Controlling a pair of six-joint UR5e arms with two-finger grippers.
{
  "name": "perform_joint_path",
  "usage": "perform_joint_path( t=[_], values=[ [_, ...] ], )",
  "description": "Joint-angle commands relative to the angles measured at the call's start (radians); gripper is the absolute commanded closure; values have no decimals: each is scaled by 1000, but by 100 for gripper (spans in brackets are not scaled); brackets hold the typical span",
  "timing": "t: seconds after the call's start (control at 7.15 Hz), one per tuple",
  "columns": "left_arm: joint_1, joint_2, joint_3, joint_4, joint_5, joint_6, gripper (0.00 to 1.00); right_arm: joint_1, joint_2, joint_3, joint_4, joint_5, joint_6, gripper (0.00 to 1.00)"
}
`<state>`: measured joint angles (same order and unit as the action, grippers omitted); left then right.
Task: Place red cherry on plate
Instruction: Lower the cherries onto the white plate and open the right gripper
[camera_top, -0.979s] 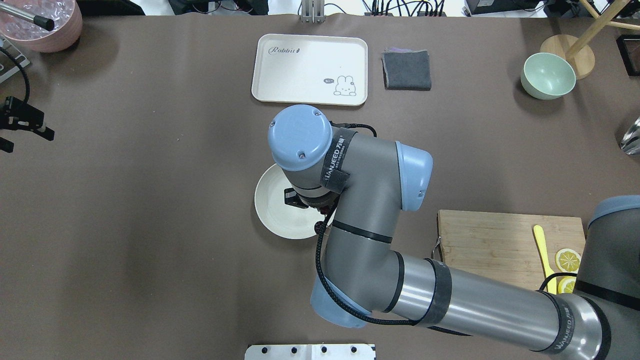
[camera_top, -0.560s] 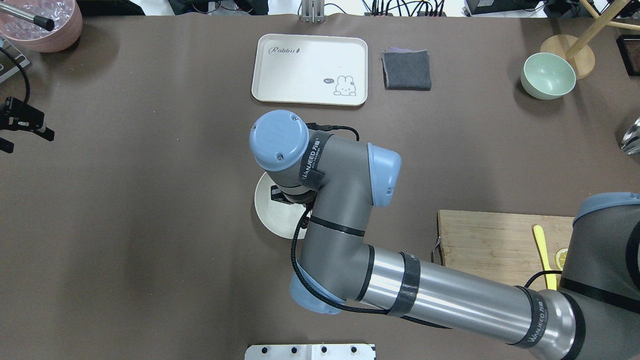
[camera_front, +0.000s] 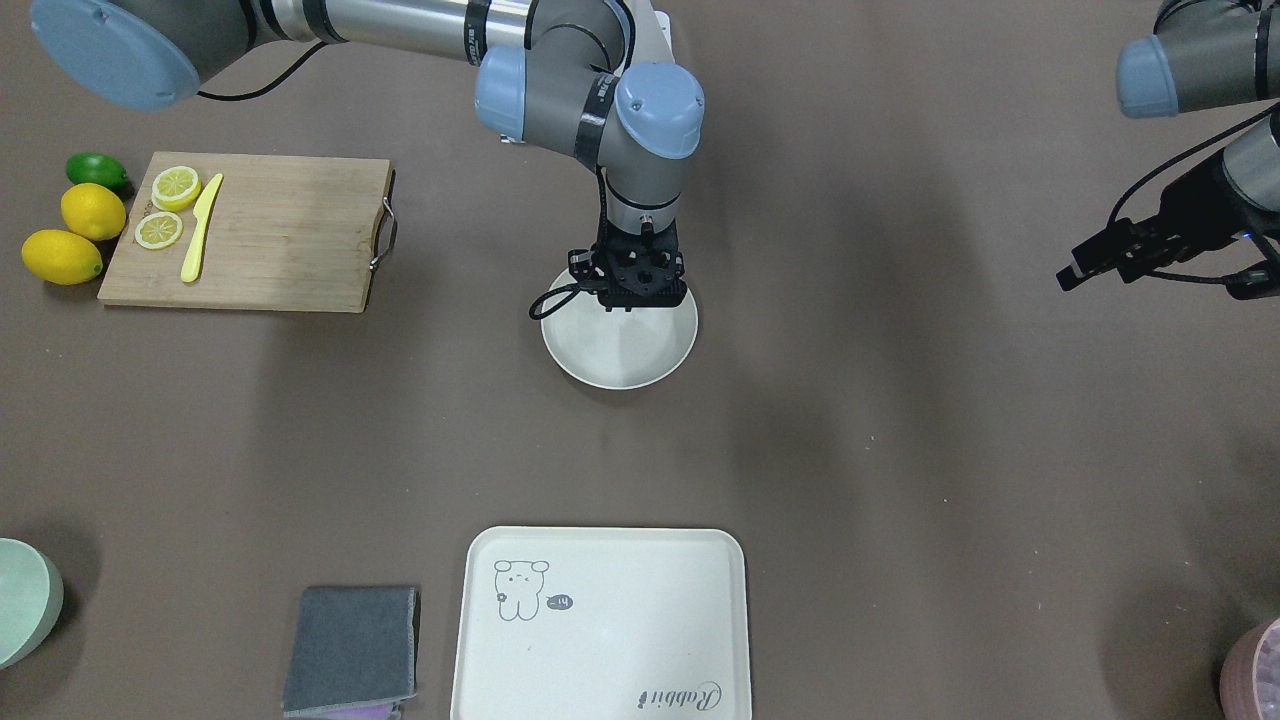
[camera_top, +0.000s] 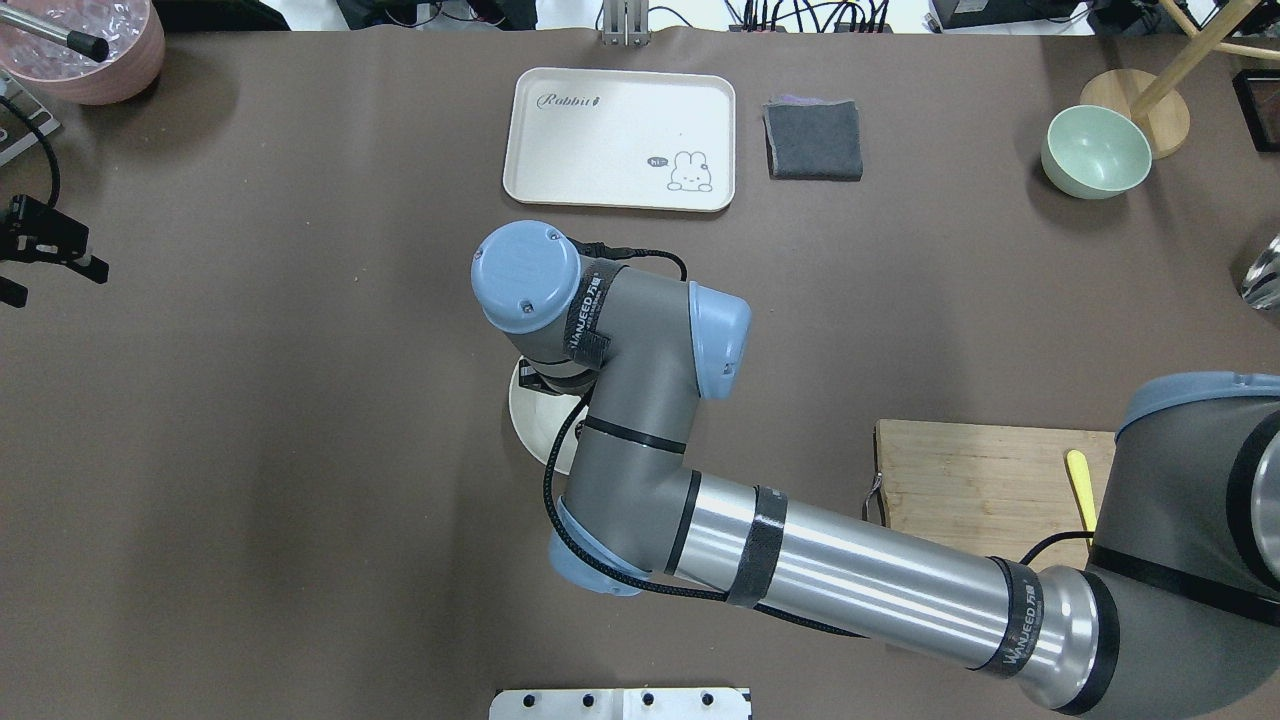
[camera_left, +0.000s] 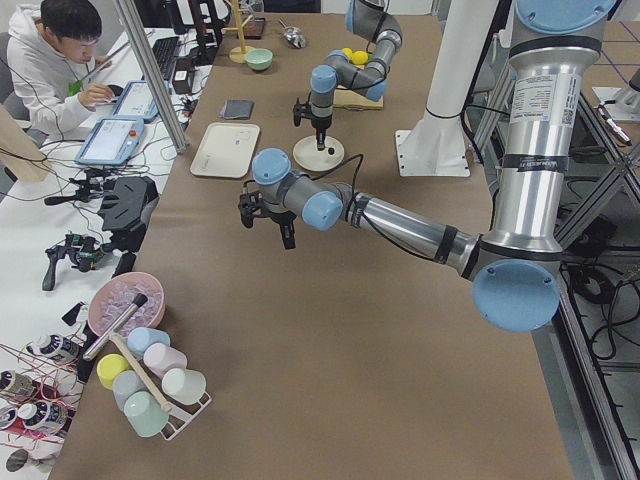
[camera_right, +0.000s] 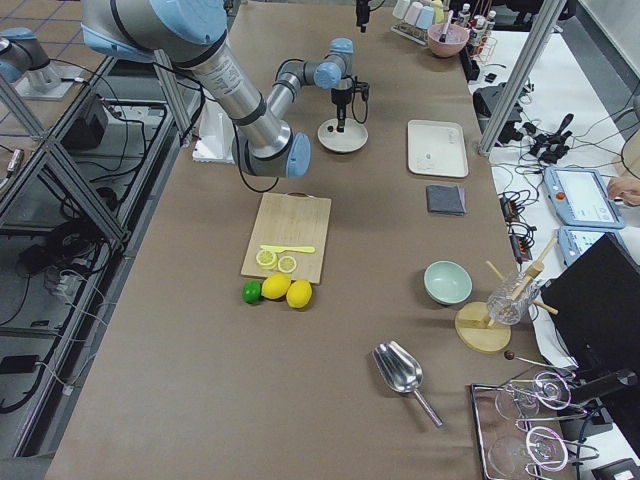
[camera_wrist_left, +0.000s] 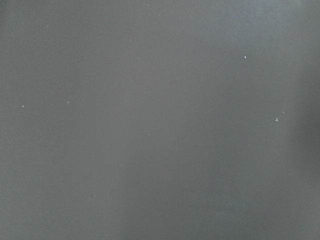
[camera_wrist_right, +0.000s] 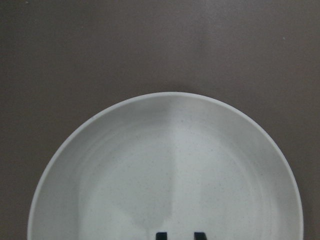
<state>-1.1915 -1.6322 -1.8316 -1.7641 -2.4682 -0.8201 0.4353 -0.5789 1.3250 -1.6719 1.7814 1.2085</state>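
- Hovering over plate (camera_front: 620, 355): R gripper (camera_wrist_right: 179, 235), pointing straight down.
- R fingertips (camera_wrist_right: 160, 235) narrowly apart, plate showing btwn them; can't tell if gripping anything.
- Red cherry: can't be made out in any view.
- L gripper (camera_front: 1072, 272) well apart from plate, over bare table (camera_wrist_left: 160, 120); fingers are wide apart.

My right arm (camera_top: 640, 380) has swung farther left over the plate (camera_top: 525, 418), so only the plate's left edge peeks out now (a second ago about half showed). Nearer my base, the arm has slid across the cutting board (camera_top: 985, 480), hiding the lemon slices (camera_front: 176, 187) and part of the yellow knife (camera_top: 1078, 480).
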Motion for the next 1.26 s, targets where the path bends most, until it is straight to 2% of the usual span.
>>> perform_joint_path(
  t=[0.0,0.28,0.42,0.84,0.98,1.12],
  values=[
    [0,0,0,0,0,-1,4,3,1,-58,57,-11,9,100],
    [1,0,0,0,0,-1,4,5,-1,-63,58,-11,8,100],
    [1,0,0,0,0,-1,4,5,-1,-64,57,-11,8,1],
    [0,0,0,0,0,-1,5,7,1,-31,54,7,5,0],
    [1,0,0,0,0,-1,4,7,-10,14,47,31,8,0],
    [1,0,-1,0,0,-1,4,14,-15,87,-29,53,2,0]
  ],
)
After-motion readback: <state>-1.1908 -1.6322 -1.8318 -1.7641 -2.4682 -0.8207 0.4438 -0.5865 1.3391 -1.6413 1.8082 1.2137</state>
